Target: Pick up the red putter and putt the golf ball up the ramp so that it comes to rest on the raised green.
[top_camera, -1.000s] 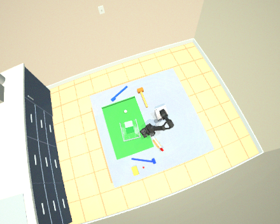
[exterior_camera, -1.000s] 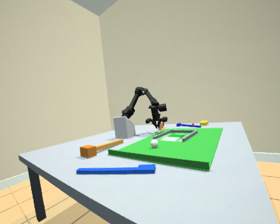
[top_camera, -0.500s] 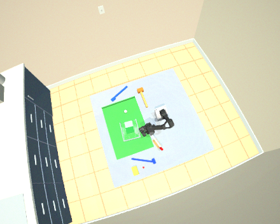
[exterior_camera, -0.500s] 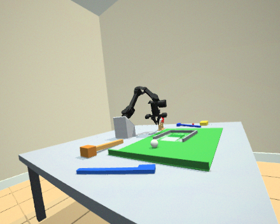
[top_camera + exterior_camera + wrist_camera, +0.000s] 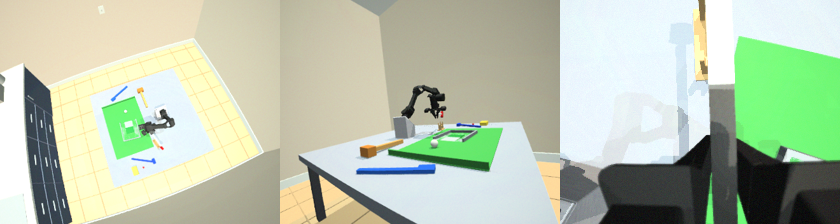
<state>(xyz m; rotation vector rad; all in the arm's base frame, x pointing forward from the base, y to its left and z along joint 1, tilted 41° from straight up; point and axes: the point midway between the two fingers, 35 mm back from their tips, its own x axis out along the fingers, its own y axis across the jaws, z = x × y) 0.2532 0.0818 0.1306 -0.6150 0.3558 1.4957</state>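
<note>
My gripper [image 5: 143, 130] [image 5: 436, 112] [image 5: 718, 139] is shut on the shaft of the red putter [image 5: 721, 60] and holds it in the air above the wooden stand [image 5: 156, 142] [image 5: 441, 126] [image 5: 699, 50]. The shaft looks white and grey in the wrist view. The putter's red head [image 5: 161, 147] [image 5: 441, 114] sticks out beside the fingers. The white golf ball [image 5: 125, 111] [image 5: 434, 143] lies on the green mat [image 5: 127, 153] [image 5: 477, 153] [image 5: 785, 100], apart from the gripper. The raised green [image 5: 129, 125] [image 5: 453, 137], ringed by a grey frame [image 5: 469, 136], sits in the middle of the mat.
An orange mallet [image 5: 142, 95] [image 5: 375, 149] and a blue stick [image 5: 119, 93] [image 5: 396, 170] lie on the table near the ball's end of the mat. A blue putter [image 5: 144, 160] [image 5: 468, 125], a yellow block [image 5: 135, 170] [image 5: 483, 123] and a small red piece [image 5: 143, 167] lie at the other end. The arm's grey base [image 5: 403, 127] stands beside the mat.
</note>
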